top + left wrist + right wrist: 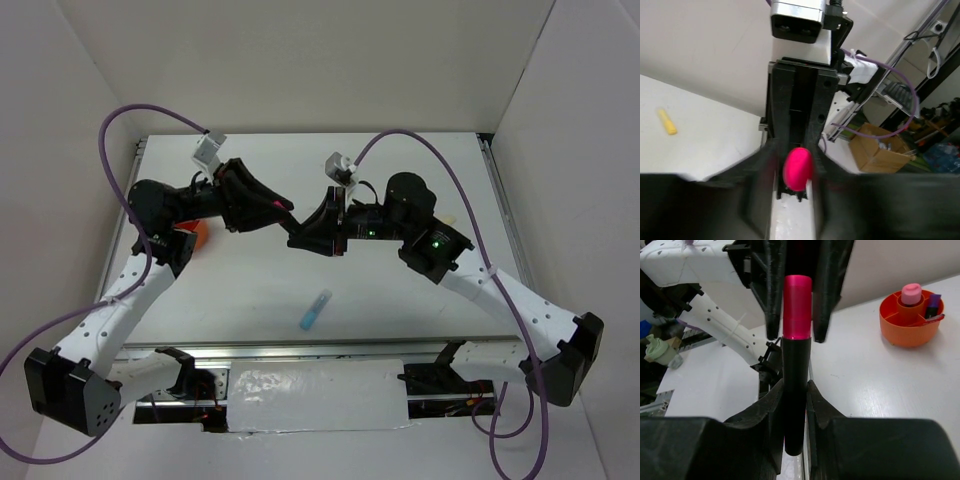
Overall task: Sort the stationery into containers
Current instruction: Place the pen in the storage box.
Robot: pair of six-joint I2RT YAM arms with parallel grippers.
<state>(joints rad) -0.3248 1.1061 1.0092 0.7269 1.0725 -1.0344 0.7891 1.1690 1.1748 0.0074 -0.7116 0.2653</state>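
A pink highlighter with a black cap (797, 305) is held tilted in the air between the two arms, over the middle of the table. My right gripper (795, 390) is shut on its black end. My left gripper (797, 167) faces it, and its fingers (772, 295) flank the pink end (798, 168) with thin gaps on each side. The left wrist view is blurred. In the top view the two grippers meet nose to nose (292, 222). A light blue highlighter (314, 311) lies on the table near the front. The orange cup (895, 330) holds a pink item (911, 292) and a purple-black one (934, 304).
A yellow highlighter (667, 122) lies on the table towards the right side. The orange cup (200, 236) stands at the left, partly hidden by the left arm. White walls enclose the table on three sides. Purple cables loop above both arms.
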